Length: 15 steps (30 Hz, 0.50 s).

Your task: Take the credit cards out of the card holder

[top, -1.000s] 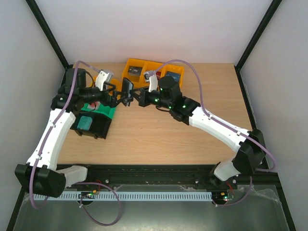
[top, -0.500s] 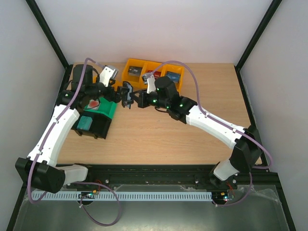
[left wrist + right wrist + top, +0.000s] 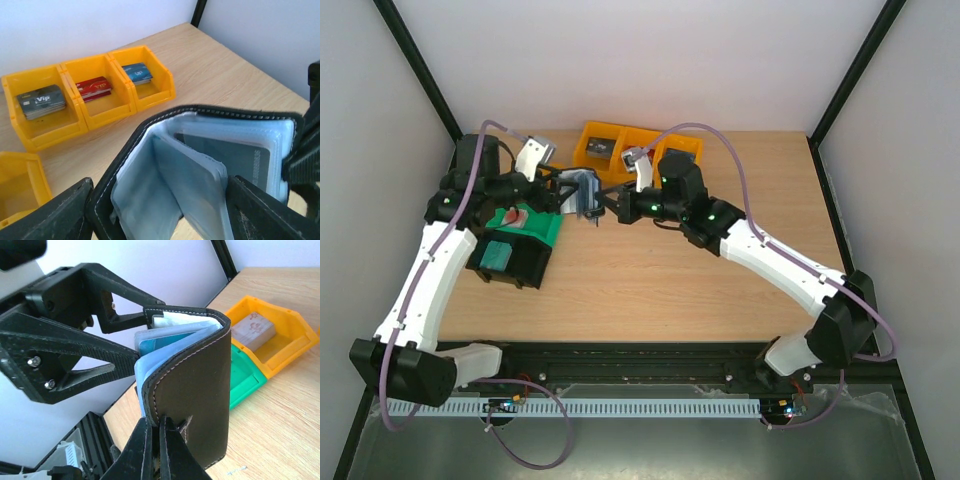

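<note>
Aloft, the right pincer (image 3: 155,429) clamps the black leather bifold card holder (image 3: 200,390) while the left pincer (image 3: 140,334) straddles it wide, grip unclear.

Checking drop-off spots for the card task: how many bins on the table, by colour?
yellow bins: 4
green bin: 1
black bin: 1
Total: 6
</note>
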Available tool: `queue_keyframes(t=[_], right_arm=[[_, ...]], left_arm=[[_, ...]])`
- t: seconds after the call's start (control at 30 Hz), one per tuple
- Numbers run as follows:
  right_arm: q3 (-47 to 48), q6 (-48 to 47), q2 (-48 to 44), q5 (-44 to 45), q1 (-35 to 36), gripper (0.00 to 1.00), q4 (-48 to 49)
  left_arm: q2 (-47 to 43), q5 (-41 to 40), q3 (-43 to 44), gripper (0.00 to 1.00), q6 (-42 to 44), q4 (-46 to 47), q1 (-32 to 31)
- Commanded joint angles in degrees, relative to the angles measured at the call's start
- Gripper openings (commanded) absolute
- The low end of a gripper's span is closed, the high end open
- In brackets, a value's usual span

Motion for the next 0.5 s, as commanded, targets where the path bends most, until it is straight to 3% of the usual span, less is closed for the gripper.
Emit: queue_keyframes(t=[0.0, 0.33, 0.47], right_arm=[[0.00, -1.63, -4.21, -7.19, -1.60, 0.02, 4.76], [-2.40, -2.72, -6.61, -14.95, -4.17, 0.02, 7.55], [-3.03, -6.11, -8.27, -18.73, -4.67, 0.02, 7.46]], left_arm=[[-1.18, 8.66, -0.08, 0.71, 1.00, -3.13, 3.38], [-1.86, 16.41, -0.26, 0.80, 4.12, -5.19, 5.67], [-2.12, 22.66, 0.95, 0.75, 6.50, -7.35, 7.19]])
